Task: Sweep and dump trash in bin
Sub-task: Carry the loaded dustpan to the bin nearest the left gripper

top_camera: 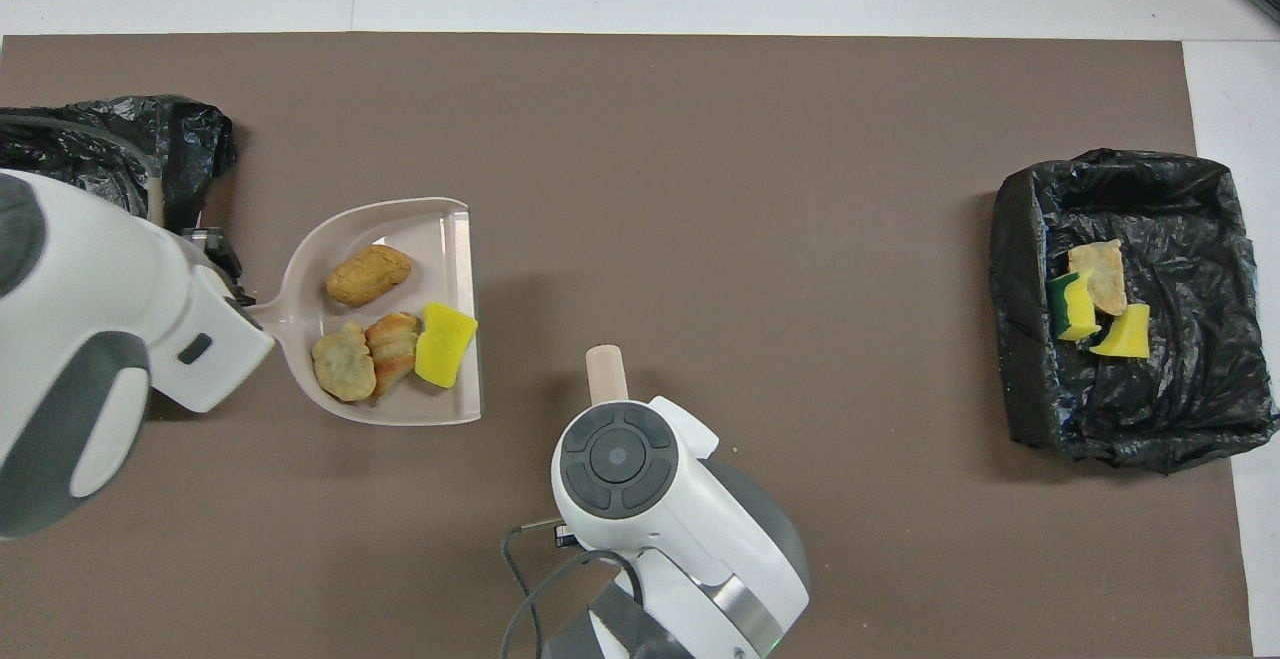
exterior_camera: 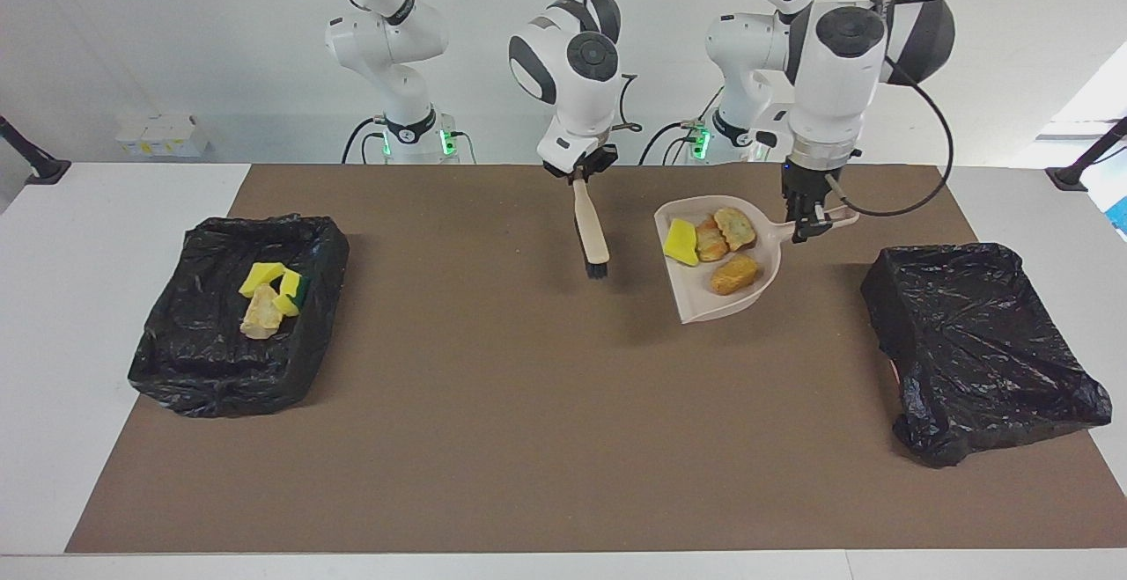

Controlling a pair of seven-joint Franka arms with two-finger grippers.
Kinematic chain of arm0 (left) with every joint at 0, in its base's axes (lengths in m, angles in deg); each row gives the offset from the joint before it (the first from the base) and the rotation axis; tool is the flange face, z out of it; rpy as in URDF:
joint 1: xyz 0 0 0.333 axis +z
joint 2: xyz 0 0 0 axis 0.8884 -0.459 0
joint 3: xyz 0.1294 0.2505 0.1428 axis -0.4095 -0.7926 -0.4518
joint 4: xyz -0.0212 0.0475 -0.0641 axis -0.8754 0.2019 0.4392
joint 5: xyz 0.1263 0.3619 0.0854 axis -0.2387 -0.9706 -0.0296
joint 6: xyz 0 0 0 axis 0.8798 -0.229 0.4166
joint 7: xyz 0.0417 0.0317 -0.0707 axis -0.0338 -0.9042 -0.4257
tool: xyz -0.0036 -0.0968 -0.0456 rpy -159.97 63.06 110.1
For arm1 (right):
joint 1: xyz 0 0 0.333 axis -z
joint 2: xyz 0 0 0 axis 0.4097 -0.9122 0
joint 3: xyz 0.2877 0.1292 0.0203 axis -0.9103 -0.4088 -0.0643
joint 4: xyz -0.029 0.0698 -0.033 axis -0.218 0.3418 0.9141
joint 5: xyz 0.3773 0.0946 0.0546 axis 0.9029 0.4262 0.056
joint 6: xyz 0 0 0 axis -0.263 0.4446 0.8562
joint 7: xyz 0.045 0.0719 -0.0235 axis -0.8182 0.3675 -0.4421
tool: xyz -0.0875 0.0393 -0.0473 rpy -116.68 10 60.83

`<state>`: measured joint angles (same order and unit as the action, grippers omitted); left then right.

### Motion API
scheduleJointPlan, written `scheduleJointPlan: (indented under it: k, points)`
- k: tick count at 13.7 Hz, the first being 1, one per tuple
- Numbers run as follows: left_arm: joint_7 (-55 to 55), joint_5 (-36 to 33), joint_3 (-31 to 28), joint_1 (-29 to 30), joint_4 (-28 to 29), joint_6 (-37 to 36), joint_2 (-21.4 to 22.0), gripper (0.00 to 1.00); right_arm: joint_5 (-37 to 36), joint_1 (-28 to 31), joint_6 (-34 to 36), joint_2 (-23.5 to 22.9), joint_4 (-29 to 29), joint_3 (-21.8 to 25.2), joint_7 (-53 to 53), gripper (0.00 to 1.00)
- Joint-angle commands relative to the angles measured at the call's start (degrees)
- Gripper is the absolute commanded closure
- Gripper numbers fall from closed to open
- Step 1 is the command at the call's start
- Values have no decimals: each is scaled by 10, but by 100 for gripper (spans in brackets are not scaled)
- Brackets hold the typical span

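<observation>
trash (exterior_camera: 711, 248): four scraps in dustpan (exterior_camera: 718, 303) | three in bin (exterior_camera: 229, 369)

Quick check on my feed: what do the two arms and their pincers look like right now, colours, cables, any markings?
Both arms are glossy white with dark grey joint bands and round dark grey caps at the wrists. The left pincer is black and a loose black cable loops beside it. The right pincer is dark too, with black cables running along its upper arm. Green lights glow at both bases. I can't read any lettering.

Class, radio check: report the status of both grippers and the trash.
Left gripper shut on dustpan handle, raised, four scraps aboard. Right gripper shut on brush. Three scraps binned. Path clear.
</observation>
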<state>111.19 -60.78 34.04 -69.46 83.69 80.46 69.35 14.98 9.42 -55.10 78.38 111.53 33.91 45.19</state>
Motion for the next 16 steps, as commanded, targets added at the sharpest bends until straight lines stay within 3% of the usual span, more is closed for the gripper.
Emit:
scheduleJointPlan:
  k: [1,5,6,10,13,16]
  points:
    - [33,1,6,77,-27,-17,0,100,12,-16,-59,-44,3,0,52,100]
    - [67,2,6,196,-47,26,-15,100,11,-39,-101,-69,19,1,72,99]
    - [80,2,6,221,-65,33,-27,100,0,-40,-87,-69,11,1,69,1]
    - [135,-1,6,305,-147,41,-79,100,-3,-19,14,-58,-68,2,62,0]
    - [178,-10,5,341,-192,57,-119,100,5,16,34,-23,-74,3,37,0]
    - [186,-127,-7,335,-217,75,-135,100,-1,55,123,-18,-137,5,-57,0]
